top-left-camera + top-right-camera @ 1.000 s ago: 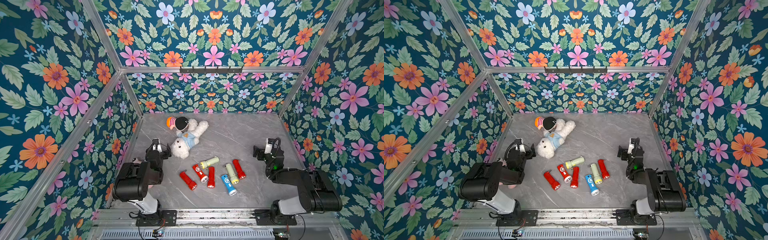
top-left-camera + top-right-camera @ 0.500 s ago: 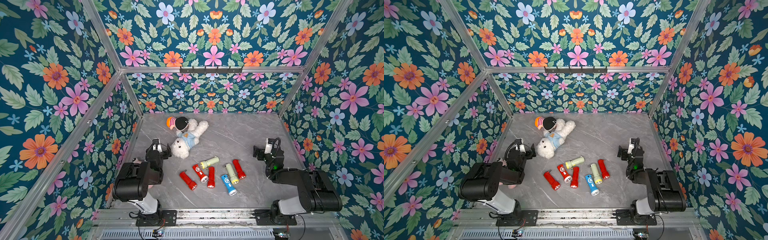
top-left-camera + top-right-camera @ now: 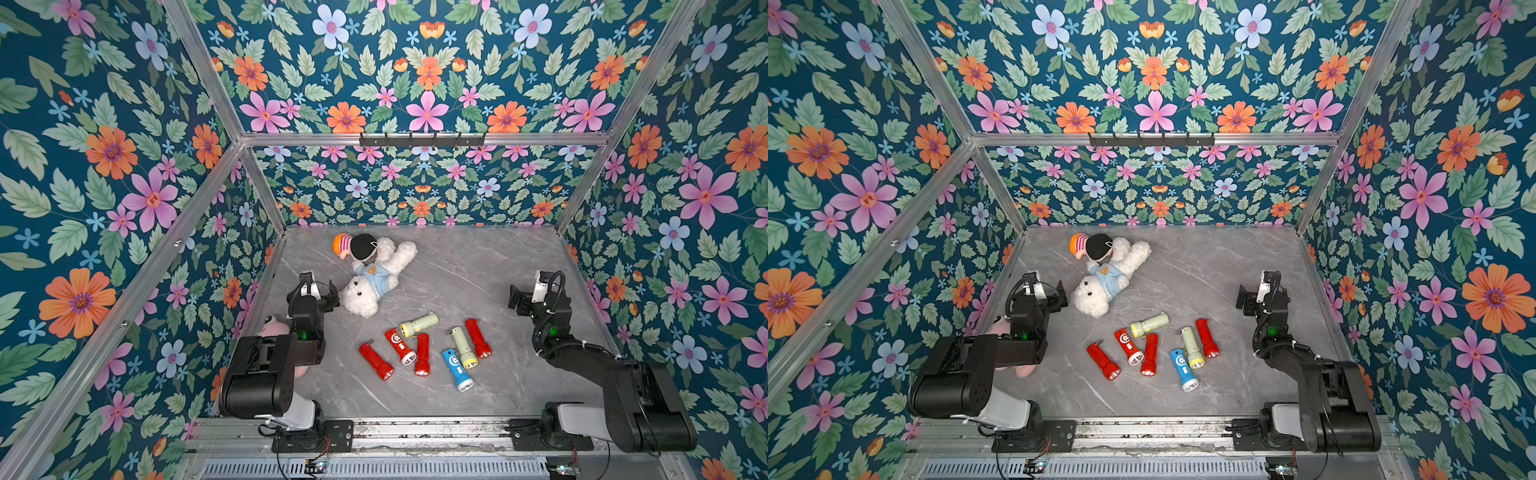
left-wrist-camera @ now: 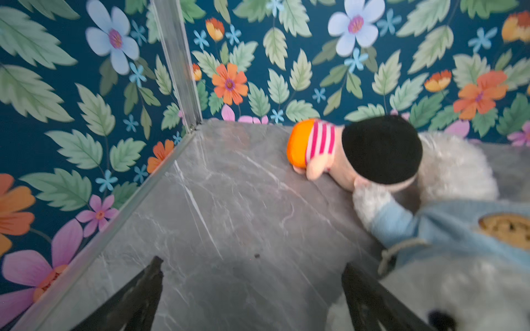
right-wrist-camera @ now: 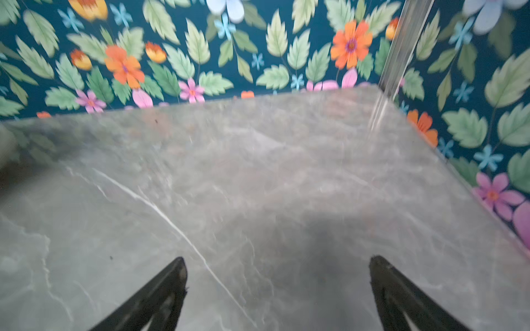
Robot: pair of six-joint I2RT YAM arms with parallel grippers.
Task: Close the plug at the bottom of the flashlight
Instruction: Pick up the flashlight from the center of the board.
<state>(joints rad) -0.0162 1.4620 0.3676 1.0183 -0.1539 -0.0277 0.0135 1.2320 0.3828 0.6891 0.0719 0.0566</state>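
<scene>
Several flashlights lie in a loose cluster on the grey marble table [image 3: 478,266]: red ones [image 3: 376,360] [image 3: 1206,337], pale green ones [image 3: 419,325] [image 3: 1192,353] and a blue one [image 3: 456,369] [image 3: 1183,369]. Their plugs are too small to make out. My left gripper [image 3: 320,282] [image 3: 1045,284] [image 4: 252,266] hovers open and empty left of the cluster, by the plush dog. At the right side my right gripper [image 3: 528,286] [image 3: 1254,286] [image 5: 277,261] is open over bare table. Neither wrist view shows a flashlight.
A white plush dog in a blue shirt [image 3: 374,282] [image 4: 447,229] and a doll with black hair [image 3: 358,247] [image 4: 378,149] lie behind the flashlights. A pink plush [image 3: 274,326] sits under the left arm. Floral walls enclose the table; a hook rail [image 3: 422,139] hangs at the back.
</scene>
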